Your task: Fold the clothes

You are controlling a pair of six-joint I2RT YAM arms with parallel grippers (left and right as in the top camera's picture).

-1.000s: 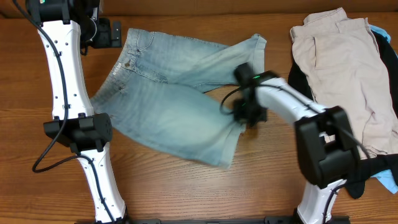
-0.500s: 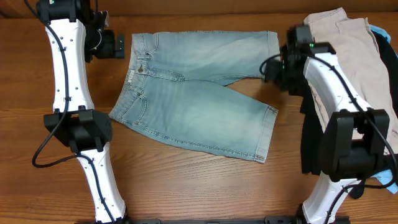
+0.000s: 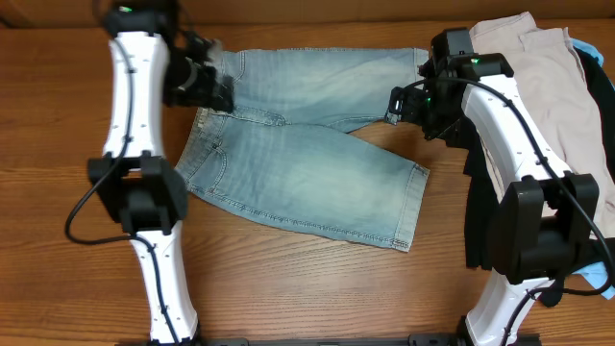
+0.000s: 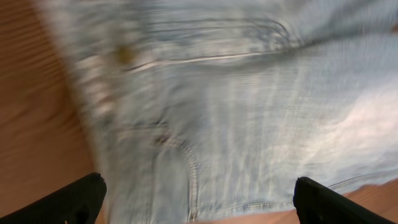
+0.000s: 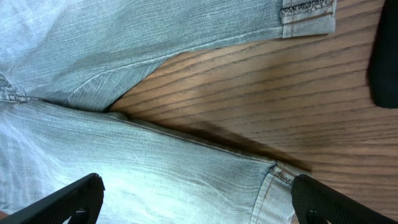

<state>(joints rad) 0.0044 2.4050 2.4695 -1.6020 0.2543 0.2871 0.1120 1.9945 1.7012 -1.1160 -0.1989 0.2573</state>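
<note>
Tools first, from overhead: your left tool (image 3: 213, 88) hangs over the waistband (image 3: 192, 144) end of the shorts (image 3: 307, 168). Your right tool (image 3: 397, 104) sits just beside the far leg's hem (image 3: 423, 67). The shorts lie spread flat mid-tabletop (image 3: 288, 298), close to the far edge. The waistband points toward the left edge and the legs splay toward the right edge, where a beige garment (image 3: 548, 106) tops the waiting pile. From here you cannot read how wide either tool gapes.

The left wrist view is blurred, but the left tool (image 4: 202, 208) shows its fingers (image 4: 68, 202) spread wide with nothing between them and denim underneath. Let the picture steady before you drop. Then take the waistband at its far corner, catching every layer.

In the right wrist view, the right tool (image 5: 199, 205) is likewise wide open and empty. It is over the bare wood between the legs, with the crotch (image 5: 109, 111) to one side. Shift onto the far hem and bite well in from its edge.

The step looks like laying the far leg over the near one. Lift both ends together and level, then carry them toward the near edge and set hem on hem. Denim is stiff and heavy, so a shallow pinch may slip. Keep the right arm clear of the pile.
</note>
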